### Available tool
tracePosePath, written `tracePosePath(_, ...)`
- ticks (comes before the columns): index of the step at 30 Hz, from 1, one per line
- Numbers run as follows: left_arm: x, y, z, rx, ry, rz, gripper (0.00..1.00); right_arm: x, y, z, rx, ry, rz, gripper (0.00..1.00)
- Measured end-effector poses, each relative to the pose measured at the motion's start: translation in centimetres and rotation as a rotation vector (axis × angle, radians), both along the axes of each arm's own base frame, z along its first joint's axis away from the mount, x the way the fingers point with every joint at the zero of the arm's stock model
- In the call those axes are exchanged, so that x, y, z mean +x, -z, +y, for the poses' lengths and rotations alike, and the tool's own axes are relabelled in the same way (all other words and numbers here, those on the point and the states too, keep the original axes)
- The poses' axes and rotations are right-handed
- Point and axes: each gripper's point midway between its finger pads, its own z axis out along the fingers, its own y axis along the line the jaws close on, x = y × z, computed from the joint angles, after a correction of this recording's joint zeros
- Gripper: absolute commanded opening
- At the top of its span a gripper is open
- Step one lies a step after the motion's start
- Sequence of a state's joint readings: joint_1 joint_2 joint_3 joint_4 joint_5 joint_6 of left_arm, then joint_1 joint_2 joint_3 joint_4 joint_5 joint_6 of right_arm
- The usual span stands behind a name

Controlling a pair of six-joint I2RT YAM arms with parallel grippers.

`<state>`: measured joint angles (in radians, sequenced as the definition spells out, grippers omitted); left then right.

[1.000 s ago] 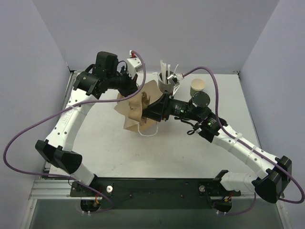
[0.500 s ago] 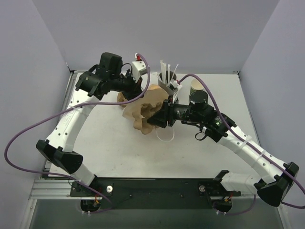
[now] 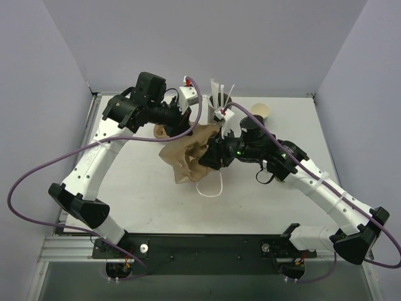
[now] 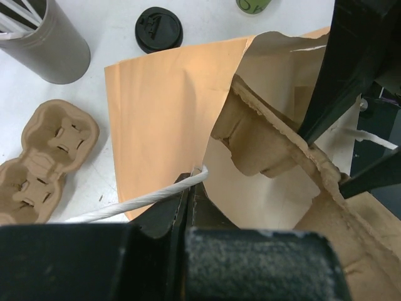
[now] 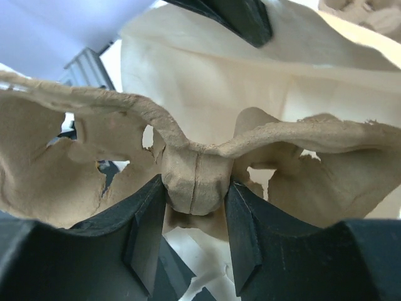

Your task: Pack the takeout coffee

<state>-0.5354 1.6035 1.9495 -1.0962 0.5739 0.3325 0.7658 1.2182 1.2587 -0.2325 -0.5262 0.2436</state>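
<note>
A loose round black lid lies on the table between the grey straw holder (image 4: 50,37) and the lidless green cup (image 4: 254,5). In the top view I cannot tell it apart from the right arm. My left gripper (image 4: 191,179) is shut on the rim of the brown paper bag (image 4: 156,106) beside its white cord handle, holding the mouth open (image 3: 186,125). My right gripper (image 5: 196,188) is shut on the centre post of a pulp cup carrier (image 5: 81,163), which sits partly inside the bag (image 3: 188,153).
A second pulp cup carrier (image 4: 44,150) lies on the table left of the bag. The straw holder (image 3: 219,100) and the lidless green cup (image 3: 260,113) stand at the back. A white handle loop (image 3: 212,188) hangs below the bag.
The left gripper moved right with the bag's rim. The right gripper pushed the carrier further down into the bag's mouth. The bag shifted towards the table's middle.
</note>
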Motion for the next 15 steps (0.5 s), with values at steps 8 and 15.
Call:
tracePosePath(8, -0.6, 0.3, -1.0, 0.015, -0.049, 0.033, 0.00, 1.1, 3.4, -1.7, -0.193, 0.113, 0.015, 0.37)
tracePosePath(15, -0.2, 1.6, -3.0, 0.016, -0.133, 0.153, 0.00, 2.6, 7.1, -2.7, -0.397, 0.243, 0.015, 0.37)
